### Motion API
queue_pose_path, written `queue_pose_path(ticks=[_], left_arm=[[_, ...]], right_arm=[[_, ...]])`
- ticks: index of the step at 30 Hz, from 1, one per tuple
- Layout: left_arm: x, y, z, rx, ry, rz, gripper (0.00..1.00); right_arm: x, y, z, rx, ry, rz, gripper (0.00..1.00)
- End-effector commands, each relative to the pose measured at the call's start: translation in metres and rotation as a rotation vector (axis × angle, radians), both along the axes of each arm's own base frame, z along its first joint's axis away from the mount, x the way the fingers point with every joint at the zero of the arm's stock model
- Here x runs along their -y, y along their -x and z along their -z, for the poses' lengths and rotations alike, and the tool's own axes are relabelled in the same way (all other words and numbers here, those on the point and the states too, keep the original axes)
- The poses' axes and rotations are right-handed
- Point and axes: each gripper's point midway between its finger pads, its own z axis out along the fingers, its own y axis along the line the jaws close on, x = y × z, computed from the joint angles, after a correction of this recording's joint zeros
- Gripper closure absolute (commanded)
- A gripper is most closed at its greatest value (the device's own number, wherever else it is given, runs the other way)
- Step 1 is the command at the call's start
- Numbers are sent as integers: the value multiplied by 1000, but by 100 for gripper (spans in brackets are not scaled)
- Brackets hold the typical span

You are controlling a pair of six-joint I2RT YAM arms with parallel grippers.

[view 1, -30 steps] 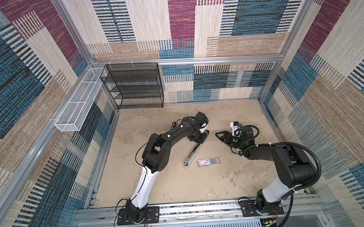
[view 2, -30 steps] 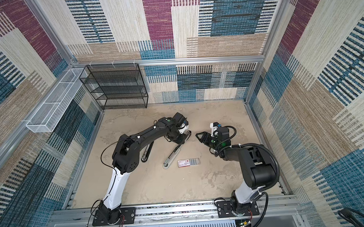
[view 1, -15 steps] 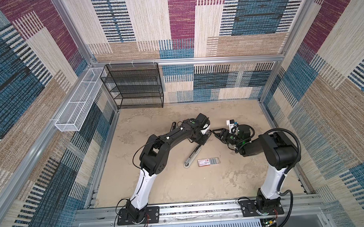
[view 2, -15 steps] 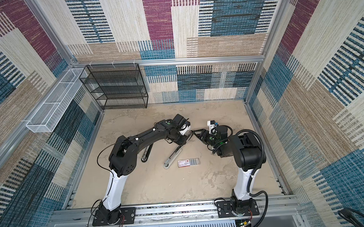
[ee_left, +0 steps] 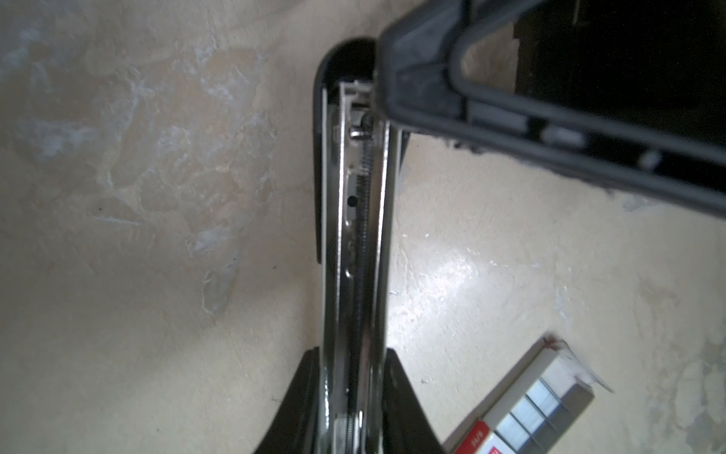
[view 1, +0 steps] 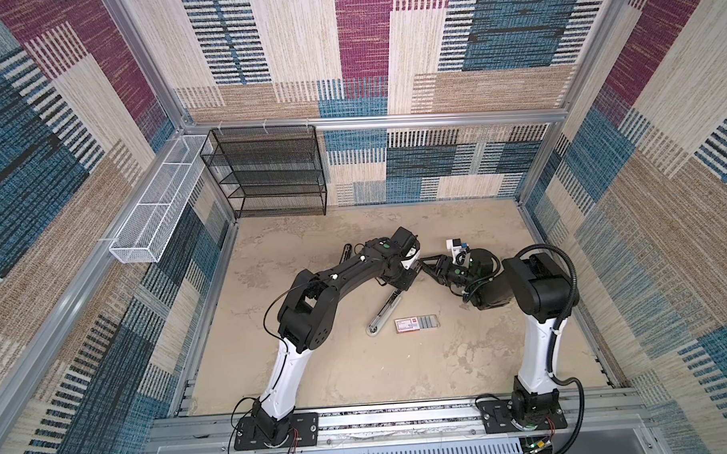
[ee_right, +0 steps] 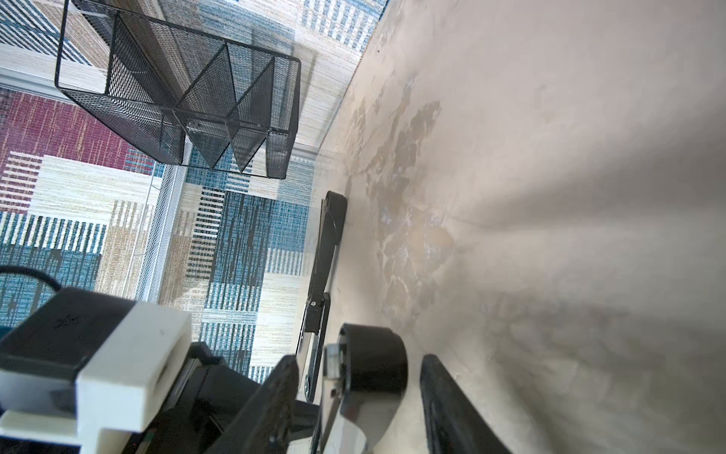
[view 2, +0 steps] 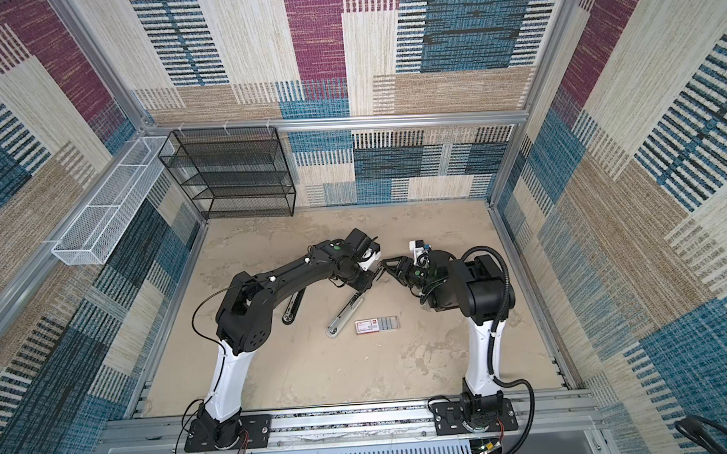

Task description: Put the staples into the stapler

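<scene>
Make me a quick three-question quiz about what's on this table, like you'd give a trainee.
1. True or false: the staple box lies on the table, beside the opened stapler, with no gripper touching it.
2. What is the left gripper clamped on? A. the stapler B. the staple box C. nothing
3. Fill in: the tiered mesh shelf at the back is coloured ___.
Key: 1 true; 2 A; 3 black.
</scene>
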Motion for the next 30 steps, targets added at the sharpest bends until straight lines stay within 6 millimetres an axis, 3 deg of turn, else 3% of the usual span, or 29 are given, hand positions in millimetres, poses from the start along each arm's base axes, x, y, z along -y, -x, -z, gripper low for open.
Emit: queue_pose_path(ticks=[1,5,12,19,25,30], left_arm=[[10,-4,-11,35,46,31,100],[13,-3,-13,38,52,36,100],[14,-6,-16,54,49,33,100],[7,-8,-19,75,27,9,71],[-7,-7,-34,134,25,-43,56],[-27,2,-52,182,34,-87,54]], right_arm=[[-5,-2,-11,43,-35,-30,45],[-6,-4,-11,45,-43,-40,50],[-9,-6,-10,50,-53,-54,69],[-8,-5,-12,63,-51,-48,77],[-5,-4,-14,74,-38,-30,81],[1,-2,-17,82,-23,-4,81]])
